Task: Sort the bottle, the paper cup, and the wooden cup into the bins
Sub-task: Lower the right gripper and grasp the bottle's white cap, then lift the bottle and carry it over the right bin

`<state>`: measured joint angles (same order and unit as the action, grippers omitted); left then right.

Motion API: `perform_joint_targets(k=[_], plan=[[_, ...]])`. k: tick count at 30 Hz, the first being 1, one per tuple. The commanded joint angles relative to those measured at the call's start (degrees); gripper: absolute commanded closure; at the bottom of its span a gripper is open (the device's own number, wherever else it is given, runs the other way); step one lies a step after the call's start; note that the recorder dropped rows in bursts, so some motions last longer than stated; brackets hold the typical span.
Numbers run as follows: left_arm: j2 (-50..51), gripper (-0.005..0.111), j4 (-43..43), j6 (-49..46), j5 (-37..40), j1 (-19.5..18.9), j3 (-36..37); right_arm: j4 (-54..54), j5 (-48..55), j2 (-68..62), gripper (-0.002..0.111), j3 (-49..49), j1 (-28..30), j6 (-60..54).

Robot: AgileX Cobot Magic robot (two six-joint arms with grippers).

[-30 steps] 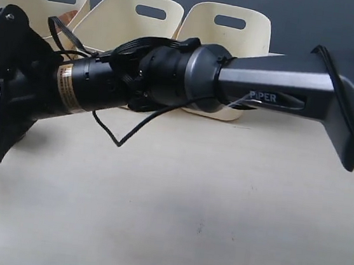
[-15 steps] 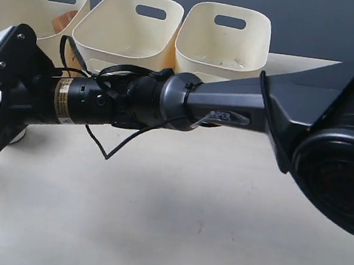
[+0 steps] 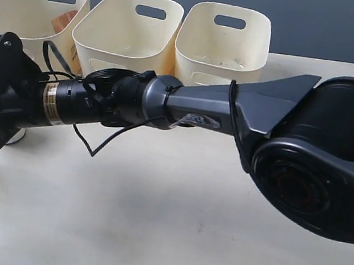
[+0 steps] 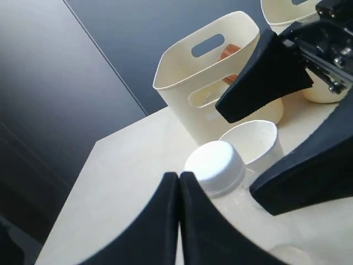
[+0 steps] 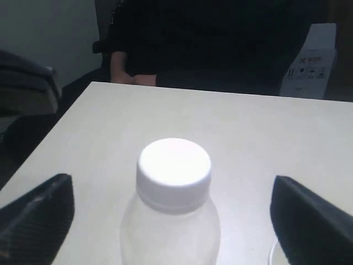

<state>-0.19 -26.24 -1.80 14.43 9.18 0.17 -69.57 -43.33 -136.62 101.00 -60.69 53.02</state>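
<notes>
Right claw (image 5: 172,190) spread wide, holding nothing; bottle (image 5: 174,163) upright between its fingers, touching neither.

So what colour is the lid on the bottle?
White. The screw cap shows best in the right wrist view.

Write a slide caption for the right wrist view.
Open jaws flank the upright, white-capped bottle on the pale table, not touching it.
</notes>
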Motion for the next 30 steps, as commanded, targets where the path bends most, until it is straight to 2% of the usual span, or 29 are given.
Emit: perform_joint_targets(k=[1,7,22,24,27,30], plan=[[0.2,0.107,-3.9,0.2,0.0,0.0,-0.2,-3.0,-1.9,-1.9,0.018,4.0,-0.1,3.5],[0.2,0.107,-11.0,0.2,0.1,0.0,-0.2,-4.2,-0.8,-3.9,0.018,7.0,-0.6,4.7],[0.2,0.107,-19.7,0.2,0.6,0.0,-0.2,-5.4,-0.8,-7.9,0.019,13.1,-1.0,7.4],[0.2,0.107,-19.7,0.2,0.9,0.0,-0.2,-5.3,-0.8,-7.9,0.025,13.1,-1.0,7.4],[0.2,0.107,-19.7,0.2,0.9,0.0,-0.2,-3.7,-0.8,-7.9,0.043,13.1,-1.0,7.4],[0.2,0.107,-19.7,0.2,0.9,0.0,-0.2,-3.1,-2.0,-7.9,0.071,13.1,-1.0,7.4]])
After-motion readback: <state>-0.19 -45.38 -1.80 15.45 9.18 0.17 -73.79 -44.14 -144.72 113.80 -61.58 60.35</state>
